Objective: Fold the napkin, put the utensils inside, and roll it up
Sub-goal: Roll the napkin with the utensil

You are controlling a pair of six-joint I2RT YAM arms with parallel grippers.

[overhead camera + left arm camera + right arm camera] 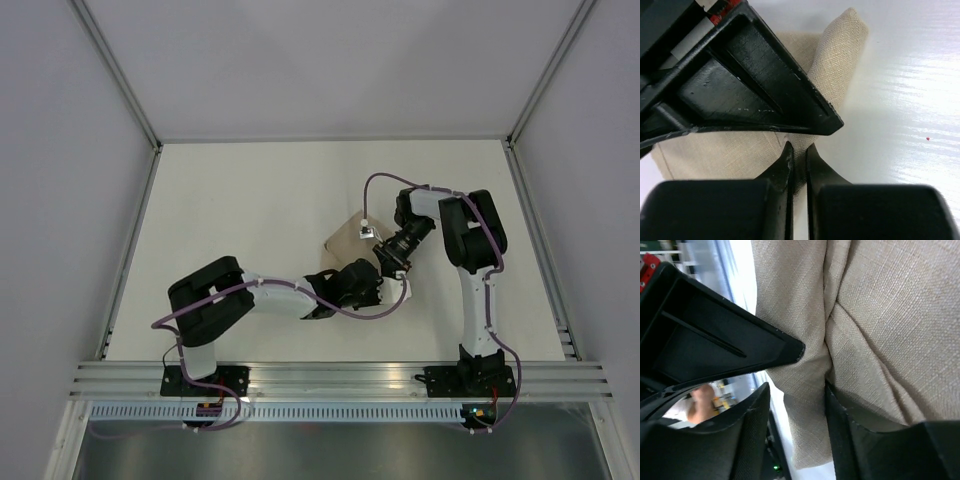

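Nearest me, the slotted aluminium rail is running along the near edge of the tabletop, carrying both my arm bases. From the left base my left arm is reaching rightward, with a purple cable looping beside it. My left gripper is narrowed to a thin slit and is pinching a raised fold of the napkin. The tan cloth is lying bunched just right of the tabletop's centre, one corner pointing toward the far side. A red tag is showing on the other gripper's body, too blurred to read. My right gripper is meeting the left one over the cloth. Its jaws are standing apart around a hanging fold, which one finger is touching without any clamping. My right arm is arching up from its base and bending back leftward. White tabletop is stretching wide to the left of the napkin and beyond it, with a narrower strip on the right. A tiny red speck is sitting on the glossy surface. Grey wall panels are closing in on three sides.
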